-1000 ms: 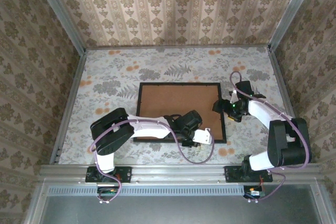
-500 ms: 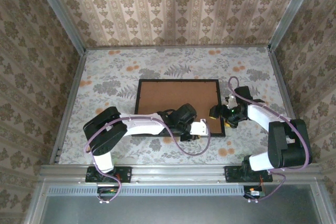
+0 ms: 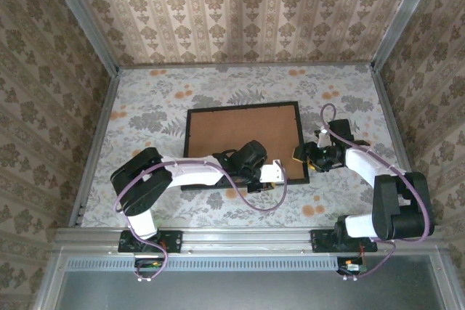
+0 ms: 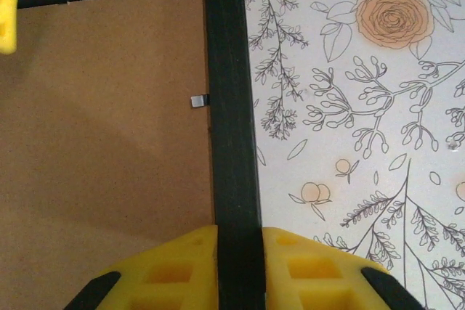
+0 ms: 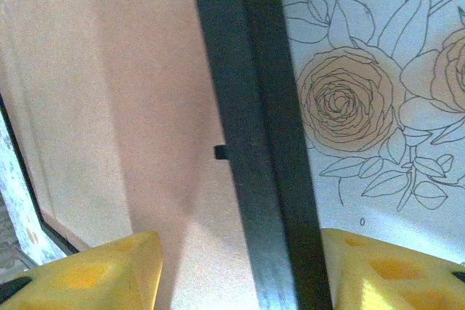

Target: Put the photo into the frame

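You have the frame (image 3: 243,107) lying flat on the flowered table (image 3: 145,99), a little right of centre, with its back up so the brown board (image 3: 240,139) fills the black border. Your left gripper (image 3: 280,173) sits at the near bar, close to the near right corner. In the left wrist view the gripper (image 4: 238,255) is closed on that bar, one yellow pad (image 4: 182,266) tight against the board side and the other against the table side, with no gap on either. A small metal tab (image 4: 199,100) lies on the board just ahead, touching the bar's inner edge. Your right gripper (image 3: 299,156) is at the right bar, just beyond that same corner. In its wrist view the gripper (image 5: 243,263) stands open astride the bar: the table-side pad (image 5: 392,274) is touching or nearly touching the black edge, while the board-side pad sits well apart from it over the board.
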